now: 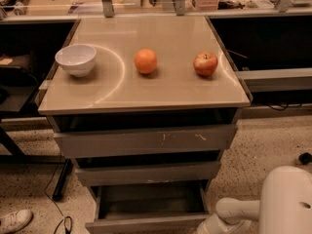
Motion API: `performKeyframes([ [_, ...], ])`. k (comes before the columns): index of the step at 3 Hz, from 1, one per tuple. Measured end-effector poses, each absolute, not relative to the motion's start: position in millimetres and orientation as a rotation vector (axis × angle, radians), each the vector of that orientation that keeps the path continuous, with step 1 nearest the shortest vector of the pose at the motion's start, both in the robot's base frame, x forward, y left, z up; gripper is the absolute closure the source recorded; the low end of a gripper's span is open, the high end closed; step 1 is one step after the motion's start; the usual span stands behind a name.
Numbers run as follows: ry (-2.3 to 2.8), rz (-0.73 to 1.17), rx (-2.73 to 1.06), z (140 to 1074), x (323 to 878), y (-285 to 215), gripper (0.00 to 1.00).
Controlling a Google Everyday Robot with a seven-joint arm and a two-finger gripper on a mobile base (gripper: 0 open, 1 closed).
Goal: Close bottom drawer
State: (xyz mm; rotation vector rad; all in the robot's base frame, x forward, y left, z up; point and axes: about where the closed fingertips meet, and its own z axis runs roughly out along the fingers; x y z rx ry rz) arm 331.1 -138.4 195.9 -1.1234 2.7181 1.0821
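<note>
The bottom drawer is the lowest of three grey drawers in the cabinet. It stands pulled out, its shallow tray open and empty, its plain front near the lower edge of the view. My white arm reaches in from the lower right, and its end touches or nearly touches the drawer's right front corner. My gripper is below the frame and out of view.
The top drawer with pale scratches and the middle drawer each stick out a little. On the cabinet top sit a white bowl, an orange and an apple. A shoe and a cable lie on the floor at left.
</note>
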Motion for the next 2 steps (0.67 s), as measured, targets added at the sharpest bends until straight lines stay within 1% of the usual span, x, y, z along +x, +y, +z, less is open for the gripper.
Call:
performKeyframes([
  [2, 2.718, 1.082, -1.123, 195.9, 331.1, -138.4, 0.65],
])
